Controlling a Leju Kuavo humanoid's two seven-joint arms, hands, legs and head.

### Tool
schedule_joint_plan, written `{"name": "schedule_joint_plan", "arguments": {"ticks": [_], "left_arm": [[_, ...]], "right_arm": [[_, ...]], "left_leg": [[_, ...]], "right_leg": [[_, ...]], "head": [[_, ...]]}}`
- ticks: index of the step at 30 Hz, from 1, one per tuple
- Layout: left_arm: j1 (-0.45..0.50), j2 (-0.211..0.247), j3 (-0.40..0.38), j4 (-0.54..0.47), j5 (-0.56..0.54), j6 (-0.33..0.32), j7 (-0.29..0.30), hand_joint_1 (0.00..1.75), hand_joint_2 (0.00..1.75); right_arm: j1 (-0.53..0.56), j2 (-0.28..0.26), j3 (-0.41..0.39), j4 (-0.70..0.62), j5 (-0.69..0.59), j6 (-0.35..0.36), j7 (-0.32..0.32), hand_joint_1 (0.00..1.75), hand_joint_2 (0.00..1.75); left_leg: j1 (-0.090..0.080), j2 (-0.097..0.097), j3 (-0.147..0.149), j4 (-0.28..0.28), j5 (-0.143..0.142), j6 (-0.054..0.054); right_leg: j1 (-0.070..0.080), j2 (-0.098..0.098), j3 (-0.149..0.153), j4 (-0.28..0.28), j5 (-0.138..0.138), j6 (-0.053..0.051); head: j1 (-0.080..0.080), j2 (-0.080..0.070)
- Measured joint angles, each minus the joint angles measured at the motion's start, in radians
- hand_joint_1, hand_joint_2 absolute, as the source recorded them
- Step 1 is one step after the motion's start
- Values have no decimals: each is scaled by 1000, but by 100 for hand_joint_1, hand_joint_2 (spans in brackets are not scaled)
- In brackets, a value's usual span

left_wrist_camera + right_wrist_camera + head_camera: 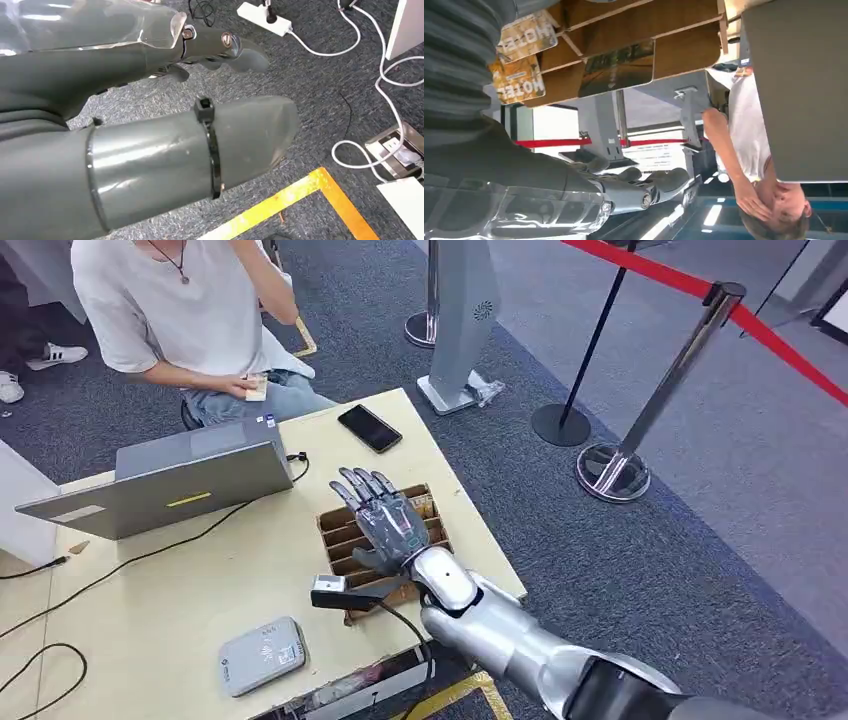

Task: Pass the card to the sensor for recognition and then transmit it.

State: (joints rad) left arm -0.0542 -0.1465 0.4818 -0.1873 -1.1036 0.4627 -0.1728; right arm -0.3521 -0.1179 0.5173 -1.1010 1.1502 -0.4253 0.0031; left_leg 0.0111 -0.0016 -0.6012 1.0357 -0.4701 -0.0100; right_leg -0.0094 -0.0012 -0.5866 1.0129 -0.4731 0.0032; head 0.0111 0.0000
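The right hand (385, 520) hovered over the slotted cardboard card box (342, 532) near the right edge of the table (150, 610), fingers spread flat and holding nothing. In the right wrist view the cards (521, 57) stood upright in the box's slots, printed faces showing, their top edges rising a little above the dividers. The sensor (262, 654) — a small grey reader — lay flat on the table nearer the robot, well apart from the box.

A card of this kind was probably thin, light and stiff, with a glossy face likely to slip under smooth fingertips. The sensible hold seemed to be the exposed top edge, pinched between thumb and a finger on both faces, then drawn straight up so it did not snag a divider or drag a neighbour out with it. Too hard a squeeze might have bowed it.

The left hand (150, 150) hung over the carpet, fingers partly curled — whether closed or loose could not be told.
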Motion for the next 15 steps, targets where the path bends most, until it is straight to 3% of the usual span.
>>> {"name": "schedule_joint_plan", "arguments": {"ticks": [5,7,9,15], "left_arm": [[1,0,0,0,2,2,-1,0,0],[1,0,0,0,5,2,-3,0,0],[1,0,0,0,6,2,-6,0,0],[2,0,0,0,10,8,-10,0,0]], "right_arm": [[31,-18,-7,-80,6,31,7,3,175],[37,-23,-11,-101,13,35,7,26,175],[43,-28,-13,-117,14,40,6,77,175],[48,-36,-22,-151,11,52,-3,84,175]], "left_leg": [[0,0,0,0,0,0],[0,0,0,0,0,0],[0,0,0,0,0,0],[0,0,0,0,0,0]], "right_leg": [[0,0,0,0,0,0],[0,0,0,0,0,0],[0,0,0,0,0,0],[0,0,0,0,0,0]], "head": [[0,0],[0,0],[0,0],[0,0]]}}
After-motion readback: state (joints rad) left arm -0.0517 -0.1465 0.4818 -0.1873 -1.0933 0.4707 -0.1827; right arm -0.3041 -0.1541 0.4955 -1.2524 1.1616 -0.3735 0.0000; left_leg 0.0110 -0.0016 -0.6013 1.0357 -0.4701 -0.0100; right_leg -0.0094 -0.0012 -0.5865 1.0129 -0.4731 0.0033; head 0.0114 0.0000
